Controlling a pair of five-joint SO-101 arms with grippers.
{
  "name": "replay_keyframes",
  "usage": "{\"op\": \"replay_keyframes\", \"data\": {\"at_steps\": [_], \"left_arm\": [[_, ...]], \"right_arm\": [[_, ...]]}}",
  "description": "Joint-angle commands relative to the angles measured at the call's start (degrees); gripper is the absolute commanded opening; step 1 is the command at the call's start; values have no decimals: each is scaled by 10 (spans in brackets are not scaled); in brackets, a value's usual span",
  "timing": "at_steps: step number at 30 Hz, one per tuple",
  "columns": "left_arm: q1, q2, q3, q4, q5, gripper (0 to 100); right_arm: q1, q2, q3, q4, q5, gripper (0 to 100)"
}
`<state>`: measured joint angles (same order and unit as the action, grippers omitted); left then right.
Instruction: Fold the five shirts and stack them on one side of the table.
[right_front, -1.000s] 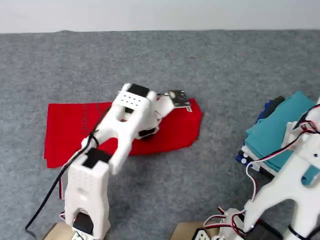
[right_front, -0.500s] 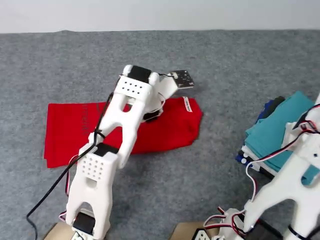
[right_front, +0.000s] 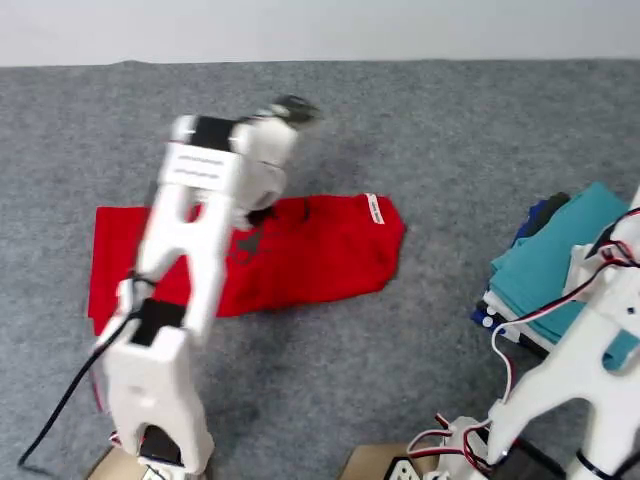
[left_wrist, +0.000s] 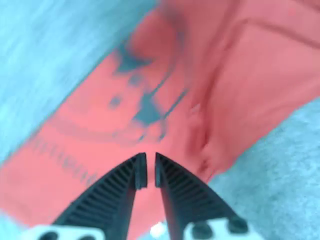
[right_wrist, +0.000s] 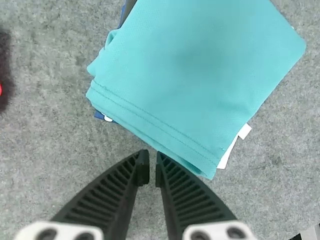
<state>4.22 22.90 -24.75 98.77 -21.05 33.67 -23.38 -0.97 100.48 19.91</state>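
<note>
One arm (right_front: 188, 255) hides the red shirt (right_front: 325, 255)'s middle.

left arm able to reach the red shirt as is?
Probably yes: the left claw hangs above the red shirt with nothing between them. Its jaws are only slightly open, so it must open wider first.
</note>
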Motion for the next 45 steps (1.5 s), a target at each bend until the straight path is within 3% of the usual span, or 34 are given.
{"op": "replay_keyframes", "data": {"at_steps": [1, 6, 11, 28, 38, 45], "left_arm": [[-114, -77, 28, 17, 22, 47], [-253, -82, 37, 18, 18, 176], [-317, -69, 45, -10, -26, 236], [-373, 130, 44, -154, -34, 235], [-380, 195, 44, -159, -35, 231], [-376, 263, 44, -155, -58, 75]], "right_arm": [[-3, -17, -2, 5, 8, 37], [-6, -16, -2, 4, 21, 39], [-6, -16, -2, 4, 44, 39], [-4, -22, -3, 5, 53, 39], [-3, -22, -5, 6, 53, 39], [-3, -22, -5, 6, 53, 39]]}}
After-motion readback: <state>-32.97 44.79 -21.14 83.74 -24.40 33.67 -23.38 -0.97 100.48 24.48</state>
